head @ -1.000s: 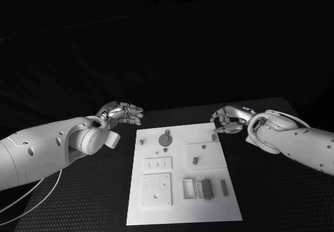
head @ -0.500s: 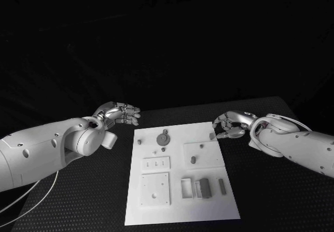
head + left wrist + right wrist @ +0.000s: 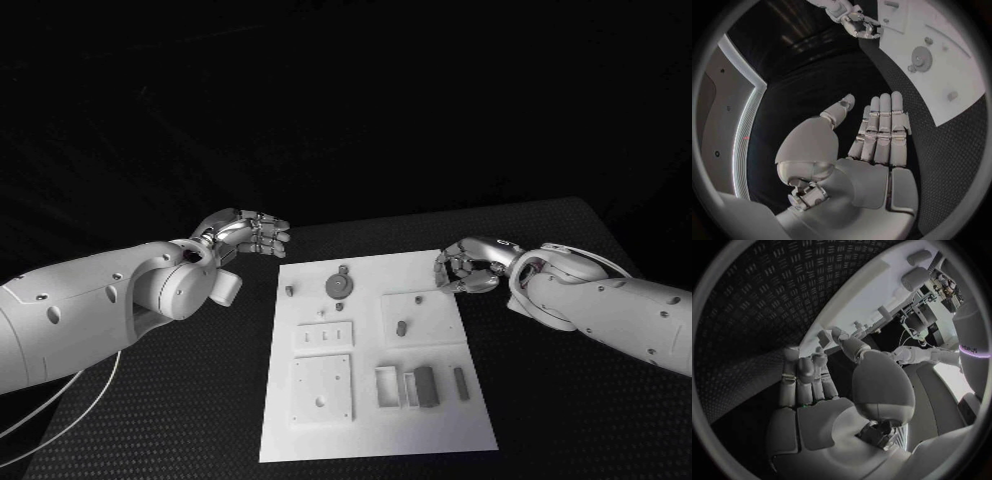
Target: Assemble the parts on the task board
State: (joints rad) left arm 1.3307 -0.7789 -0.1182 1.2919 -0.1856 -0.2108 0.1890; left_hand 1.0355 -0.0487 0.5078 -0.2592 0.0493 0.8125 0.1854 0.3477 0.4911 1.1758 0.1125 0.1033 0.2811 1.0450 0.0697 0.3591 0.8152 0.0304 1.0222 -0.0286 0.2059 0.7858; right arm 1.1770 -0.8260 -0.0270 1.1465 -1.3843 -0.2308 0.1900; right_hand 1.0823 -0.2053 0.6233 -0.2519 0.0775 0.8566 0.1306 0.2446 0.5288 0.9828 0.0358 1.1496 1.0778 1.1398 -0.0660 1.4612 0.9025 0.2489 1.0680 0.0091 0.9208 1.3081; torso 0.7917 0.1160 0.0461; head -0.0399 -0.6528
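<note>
Hovering just off the far left corner of the white rectangular task board (image 3: 378, 355), my left hand (image 3: 248, 235) is empty, fingers straight and loose. Small grey parts lie along the board, its long axis running toward me. My right hand (image 3: 470, 266), nearer them at the far right corner, is curled; whether it pinches anything, I cannot tell.

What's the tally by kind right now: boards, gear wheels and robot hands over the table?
Board: 1
Gear wheel: 1
Robot hands: 2, the left robot hand and the right robot hand
Total: 4
</note>
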